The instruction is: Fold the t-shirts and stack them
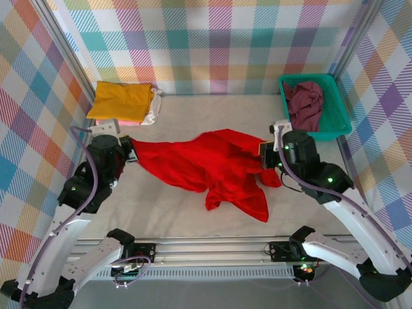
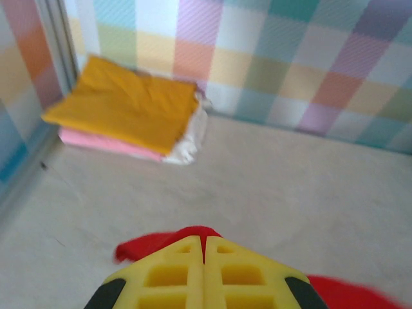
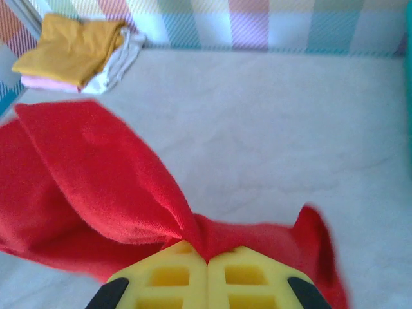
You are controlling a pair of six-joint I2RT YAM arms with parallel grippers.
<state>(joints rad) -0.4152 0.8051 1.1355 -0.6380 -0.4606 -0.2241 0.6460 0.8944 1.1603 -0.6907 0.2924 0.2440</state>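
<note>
A bright red t-shirt (image 1: 212,164) hangs crumpled and stretched above the middle of the table between both arms. My left gripper (image 1: 131,154) is shut on its left edge, with red cloth (image 2: 161,243) pinched between the yellow fingers (image 2: 177,270). At the shirt's right edge my right gripper (image 1: 265,156) is shut on a bunched fold (image 3: 193,225). A folded stack sits at the back left: a mustard yellow t-shirt (image 1: 121,100) on top, pink (image 2: 103,143) and white (image 2: 190,138) ones under it. A dark maroon t-shirt (image 1: 306,103) lies in the teal basket.
The teal mesh basket (image 1: 338,112) stands at the back right, close to my right arm. Plaid walls (image 1: 212,38) enclose the table on three sides. The metal rail (image 1: 206,248) runs along the near edge.
</note>
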